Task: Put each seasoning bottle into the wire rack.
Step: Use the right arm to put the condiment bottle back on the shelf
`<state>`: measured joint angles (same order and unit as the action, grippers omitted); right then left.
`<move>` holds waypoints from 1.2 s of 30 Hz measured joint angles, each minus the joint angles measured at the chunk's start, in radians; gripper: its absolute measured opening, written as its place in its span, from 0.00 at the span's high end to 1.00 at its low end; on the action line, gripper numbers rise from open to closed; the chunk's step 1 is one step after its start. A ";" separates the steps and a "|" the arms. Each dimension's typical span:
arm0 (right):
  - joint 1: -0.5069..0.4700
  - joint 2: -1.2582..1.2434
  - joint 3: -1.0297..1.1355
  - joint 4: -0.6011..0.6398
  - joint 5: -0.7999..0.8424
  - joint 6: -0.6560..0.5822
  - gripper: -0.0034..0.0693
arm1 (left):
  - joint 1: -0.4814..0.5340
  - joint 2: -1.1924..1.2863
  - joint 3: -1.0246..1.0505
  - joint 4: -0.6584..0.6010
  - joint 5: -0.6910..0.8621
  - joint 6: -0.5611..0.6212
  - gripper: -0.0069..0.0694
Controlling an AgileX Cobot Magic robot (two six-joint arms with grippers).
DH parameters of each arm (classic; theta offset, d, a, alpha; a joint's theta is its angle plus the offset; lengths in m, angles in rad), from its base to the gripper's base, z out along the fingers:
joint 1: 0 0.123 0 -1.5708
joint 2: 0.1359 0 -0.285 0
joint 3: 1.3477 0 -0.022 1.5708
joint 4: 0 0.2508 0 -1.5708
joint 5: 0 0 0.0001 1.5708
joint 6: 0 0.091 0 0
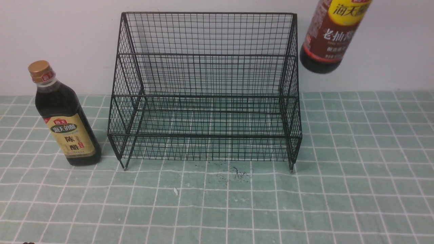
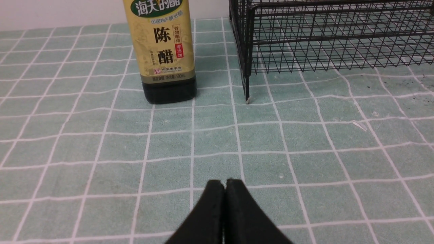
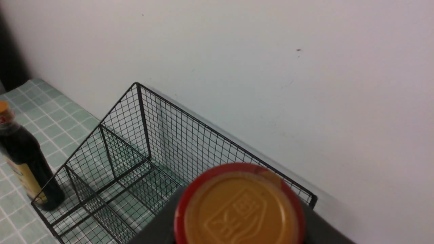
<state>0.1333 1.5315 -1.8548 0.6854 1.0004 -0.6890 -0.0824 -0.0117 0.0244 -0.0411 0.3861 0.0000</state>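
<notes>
Dark liquid likely makes the slim bottle (image 1: 332, 35) heavy and slick — right jaws clamp its neck, the surest hold — left jaws together.

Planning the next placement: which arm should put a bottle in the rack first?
Right. The right gripper holds the maroon-label bottle in the air, just right of the rack. The left gripper is shut and empty, short of the gold-cap bottle.
</notes>
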 joint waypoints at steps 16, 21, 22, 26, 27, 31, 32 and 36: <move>0.128 0.210 -0.044 -0.051 -0.184 -0.004 0.58 | 0.000 0.000 0.000 0.000 0.000 0.000 0.93; 0.128 0.234 -0.051 -0.049 -0.218 -0.018 0.58 | 0.000 0.000 0.000 0.000 0.000 0.000 0.93; 0.128 0.251 -0.051 -0.048 -0.218 -0.018 0.58 | 0.000 0.000 0.000 0.000 0.000 0.000 0.93; 0.129 0.293 -0.051 -0.050 -0.208 -0.024 0.58 | 0.000 0.000 0.000 0.000 0.000 0.000 0.93; 0.129 0.303 -0.051 -0.053 -0.199 -0.025 0.58 | 0.000 0.000 0.000 0.000 0.000 0.000 0.93; 0.129 0.322 -0.051 -0.063 -0.152 -0.027 0.58 | 0.000 0.000 0.000 0.000 0.000 0.000 0.93; 0.129 0.324 -0.051 -0.067 -0.127 -0.028 0.58 | 0.000 0.000 0.000 0.000 0.000 0.000 0.93; 0.129 0.340 -0.053 -0.072 -0.077 -0.034 0.58 | 0.000 0.000 0.000 0.000 0.000 0.000 0.93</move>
<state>0.2620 1.8716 -1.9074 0.6134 0.9233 -0.7228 -0.0824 -0.0117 0.0244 -0.0411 0.3861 0.0000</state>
